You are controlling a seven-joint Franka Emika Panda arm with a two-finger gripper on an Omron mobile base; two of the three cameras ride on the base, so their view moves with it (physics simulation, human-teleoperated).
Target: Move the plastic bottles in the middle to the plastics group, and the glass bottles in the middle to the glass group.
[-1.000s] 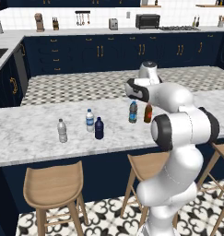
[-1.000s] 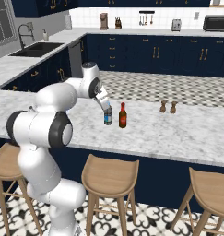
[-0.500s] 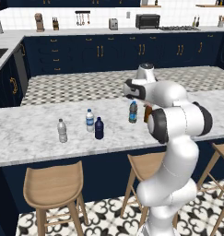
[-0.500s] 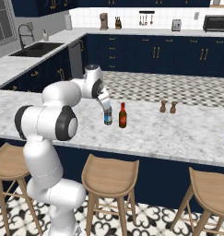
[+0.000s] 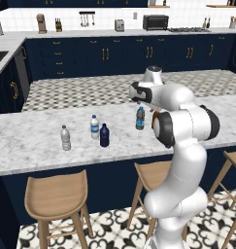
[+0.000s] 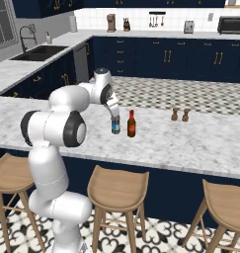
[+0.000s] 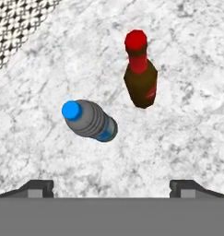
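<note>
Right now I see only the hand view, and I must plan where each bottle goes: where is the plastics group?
Observer: Two clear water bottles stand farther along the counter, to the arm's left of the blue-cap bottle.
Operator: And the navy bottle?
Observer: The navy bottle stands upright close beside the labelled water bottle.
Operator: Where is the glass group?
Observer: Two small brown bottles stand on the other side, to the right past the amber bottle.
</note>
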